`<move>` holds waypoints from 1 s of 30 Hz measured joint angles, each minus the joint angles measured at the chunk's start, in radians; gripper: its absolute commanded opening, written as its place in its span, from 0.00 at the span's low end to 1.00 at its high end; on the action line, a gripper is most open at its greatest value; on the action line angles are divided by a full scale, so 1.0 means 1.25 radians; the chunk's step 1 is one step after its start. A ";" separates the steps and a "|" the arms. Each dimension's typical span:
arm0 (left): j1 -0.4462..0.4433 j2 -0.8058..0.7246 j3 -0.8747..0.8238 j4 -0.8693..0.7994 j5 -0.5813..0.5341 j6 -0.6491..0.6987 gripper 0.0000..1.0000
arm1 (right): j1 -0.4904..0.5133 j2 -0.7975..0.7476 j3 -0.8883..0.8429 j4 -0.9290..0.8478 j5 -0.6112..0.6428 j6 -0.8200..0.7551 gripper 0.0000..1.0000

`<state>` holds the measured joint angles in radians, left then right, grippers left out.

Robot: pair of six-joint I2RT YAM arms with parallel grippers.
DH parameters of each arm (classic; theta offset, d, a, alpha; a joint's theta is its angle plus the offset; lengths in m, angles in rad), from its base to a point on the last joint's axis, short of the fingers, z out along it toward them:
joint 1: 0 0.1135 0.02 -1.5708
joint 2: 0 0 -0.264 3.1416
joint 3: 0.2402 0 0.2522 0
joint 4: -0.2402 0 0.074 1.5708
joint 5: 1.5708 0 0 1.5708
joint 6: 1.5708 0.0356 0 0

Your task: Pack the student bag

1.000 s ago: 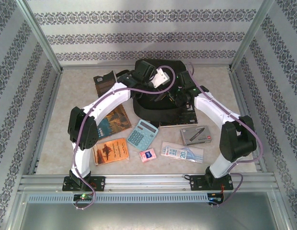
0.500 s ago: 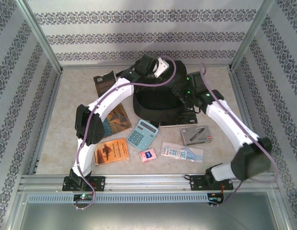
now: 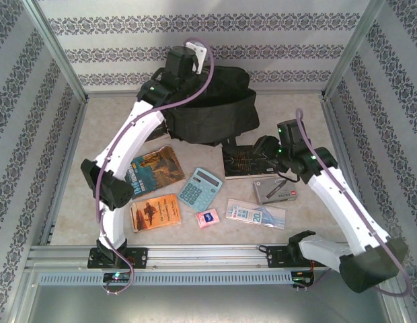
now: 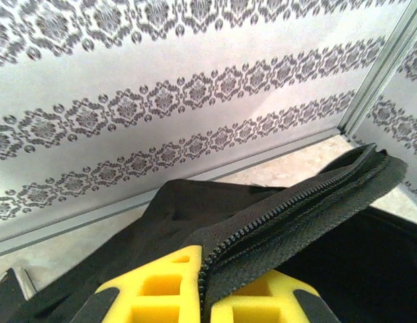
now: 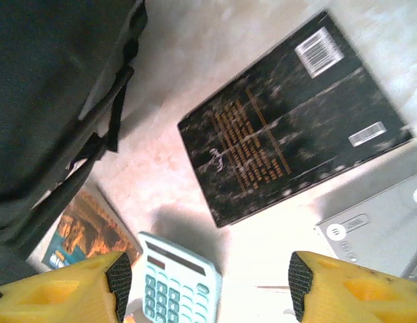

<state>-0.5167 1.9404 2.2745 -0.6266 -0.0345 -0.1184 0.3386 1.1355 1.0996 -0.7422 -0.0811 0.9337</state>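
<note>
We find student bag (image 3: 208, 111) at upper centre of top view, zipper edge pulled up. Left gripper (image 4: 205, 296) clenched on that edge, bottom of wrist view. Right gripper (image 5: 205, 289) spread, empty. We judge packing barely begun: black book (image 5: 296, 121), calculator (image 5: 178, 282), grey box (image 3: 276, 190), pink eraser (image 3: 208, 218) lie outside bag on table (image 3: 309, 114).

Bright even light, slight motion blur
</note>
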 measured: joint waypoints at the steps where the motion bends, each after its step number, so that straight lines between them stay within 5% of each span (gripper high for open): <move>1: 0.000 -0.016 0.000 -0.005 -0.002 -0.002 0.00 | 0.000 0.019 0.002 0.010 -0.017 -0.004 0.65; 9: 0.000 -0.184 -0.048 -0.017 -0.004 0.002 0.00 | 0.047 0.217 0.200 0.062 -0.098 -0.041 0.65; 15: 0.000 -0.233 -0.059 -0.006 -0.122 0.042 0.00 | 0.082 0.276 0.285 0.096 -0.122 -0.040 0.65; 22: 0.052 -0.268 -0.180 0.009 -0.325 0.076 0.00 | 0.089 0.292 0.291 0.094 -0.137 -0.042 0.66; 30: 0.117 -0.303 -0.295 0.009 -0.431 0.093 0.00 | 0.089 0.242 0.182 0.069 -0.137 -0.110 0.70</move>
<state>-0.3710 1.5620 1.9060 -0.6147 -0.5728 -0.0021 0.4500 1.4376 1.3270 -0.6559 -0.2520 0.7963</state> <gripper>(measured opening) 0.069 0.682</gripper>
